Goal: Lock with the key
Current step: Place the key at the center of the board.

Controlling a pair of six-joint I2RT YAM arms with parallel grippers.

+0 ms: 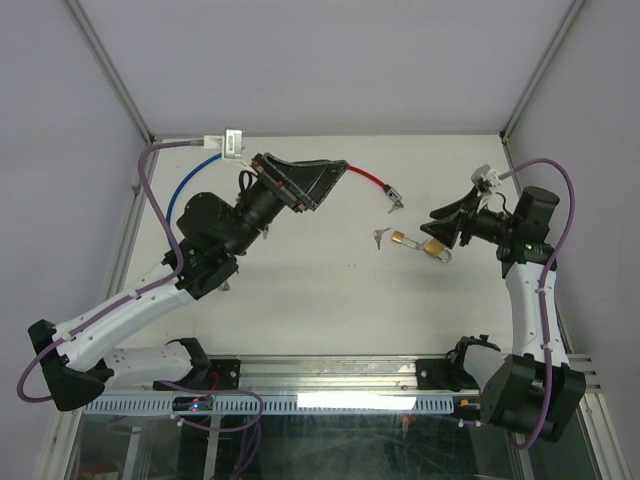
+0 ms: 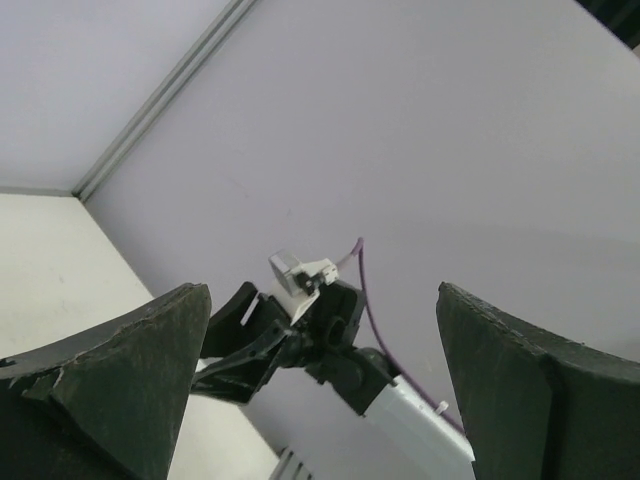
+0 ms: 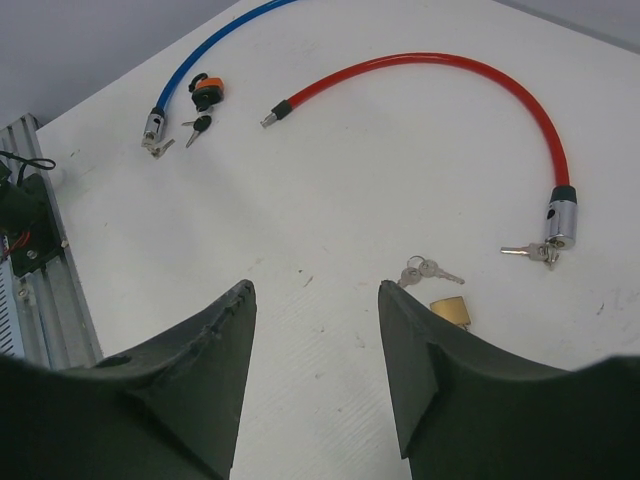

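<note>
Little done so far, judged from above: padlock (image 1: 405,240) flat on the worktop (image 1: 320,290), keys (image 1: 378,237) loose just beside it, none seen in its keyhole. Right gripper (image 1: 432,225) well above the worktop near the padlock, about half apart, nothing visibly held; another brass piece (image 1: 437,250) under it, too unclear to name. Left gripper (image 1: 335,185) raised over the red cable (image 1: 365,176), spread wide, empty.

From the left wrist: only wall and the other arm between wide-spread fingers (image 2: 130,380); nothing gripped.

From the right wrist: half-spread gripper (image 3: 315,300) bare, nothing between the fingers, pointed at worktop just short of keys (image 3: 422,270) and padlock (image 3: 450,310). Red cable (image 3: 470,70) unjoined, free end well apart from its barrel. Left to do, probably: take a key, insert, turn.
</note>
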